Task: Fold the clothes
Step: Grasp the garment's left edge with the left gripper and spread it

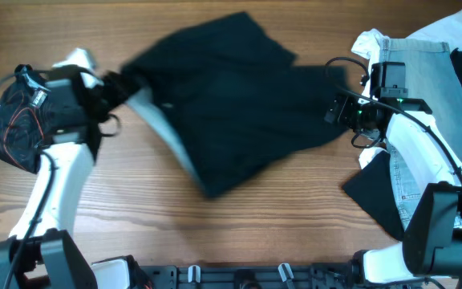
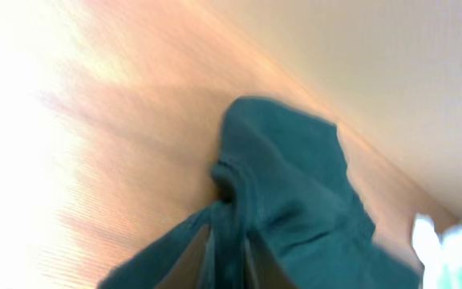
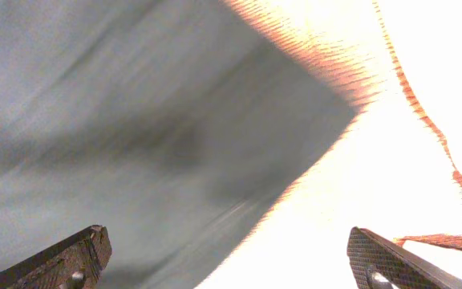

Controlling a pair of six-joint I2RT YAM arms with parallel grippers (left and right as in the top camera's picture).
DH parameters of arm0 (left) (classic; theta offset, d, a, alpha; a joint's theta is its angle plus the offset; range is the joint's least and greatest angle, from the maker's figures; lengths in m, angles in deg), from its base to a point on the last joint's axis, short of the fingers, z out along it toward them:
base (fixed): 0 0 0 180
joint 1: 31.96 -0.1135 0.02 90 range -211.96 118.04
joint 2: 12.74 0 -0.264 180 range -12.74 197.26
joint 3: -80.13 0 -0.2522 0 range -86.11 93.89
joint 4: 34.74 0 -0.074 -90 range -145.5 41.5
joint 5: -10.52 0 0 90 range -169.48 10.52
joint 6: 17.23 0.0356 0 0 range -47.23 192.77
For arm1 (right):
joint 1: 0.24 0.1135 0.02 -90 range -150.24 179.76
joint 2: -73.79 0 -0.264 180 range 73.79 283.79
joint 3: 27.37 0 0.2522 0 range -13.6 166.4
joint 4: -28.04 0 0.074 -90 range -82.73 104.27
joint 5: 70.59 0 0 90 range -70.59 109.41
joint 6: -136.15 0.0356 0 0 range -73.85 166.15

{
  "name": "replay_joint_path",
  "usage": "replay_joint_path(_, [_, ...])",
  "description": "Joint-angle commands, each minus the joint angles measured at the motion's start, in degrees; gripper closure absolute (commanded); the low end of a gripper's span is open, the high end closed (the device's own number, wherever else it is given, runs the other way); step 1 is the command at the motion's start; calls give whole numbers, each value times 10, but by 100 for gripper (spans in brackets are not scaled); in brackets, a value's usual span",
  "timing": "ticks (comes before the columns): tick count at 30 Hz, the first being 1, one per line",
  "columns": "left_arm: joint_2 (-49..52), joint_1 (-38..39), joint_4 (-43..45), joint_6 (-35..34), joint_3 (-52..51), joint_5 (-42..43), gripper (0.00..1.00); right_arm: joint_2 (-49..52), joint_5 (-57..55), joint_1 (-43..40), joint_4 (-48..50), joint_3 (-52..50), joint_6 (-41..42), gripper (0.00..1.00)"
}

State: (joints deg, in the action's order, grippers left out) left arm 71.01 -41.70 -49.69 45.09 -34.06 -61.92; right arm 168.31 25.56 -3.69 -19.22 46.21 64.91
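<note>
Two wrist views settle what overhead blurs: the left hand (image 1: 117,83) pinches the black shirt (image 1: 231,96) at its 9 o'clock edge; the right hand (image 3: 227,249), at 3 o'clock, is spread. The shirt lies rumpled at the middle of the desk (image 1: 215,237).

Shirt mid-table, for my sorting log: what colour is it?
The shirt is black with a whitish strip along its left edge, clearest in the overhead view.
</note>
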Motion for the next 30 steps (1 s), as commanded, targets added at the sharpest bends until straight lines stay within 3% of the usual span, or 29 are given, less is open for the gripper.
replay_joint_path(1, [-4,-33,-25,20,7,-5,0,-2,3,-2,-2,6,-8,0])
replay_joint_path(2, [-4,-32,-56,20,7,5,0,-2,12,-2,-3,6,-8,0])
replay_joint_path(5, [-4,-9,-267,19,7,37,0,-2,117,-2,-22,6,-39,0])
replay_joint_path(8, [-4,21,-438,17,4,37,0,-2,126,-2,-66,3,-30,0])
replay_joint_path(11, [-4,63,-517,-4,-6,46,0,-2,126,-2,-49,-13,18,3])
replay_joint_path(14, [-4,113,-542,-52,-19,50,0,-2,136,-1,-12,-33,72,8])
replay_joint_path(20, [-4,195,-536,-192,-81,58,0,-2,147,2,0,-40,82,9])
replay_joint_path(22, [-4,203,-524,-275,-102,58,0,-2,145,2,1,-40,82,8])
replay_joint_path(26, [-4,203,-497,-376,-102,48,0,-2,145,2,0,-40,82,7])
replay_joint_path(30, [-4,214,-466,-495,-111,-35,1,-2,145,2,1,-40,82,5])
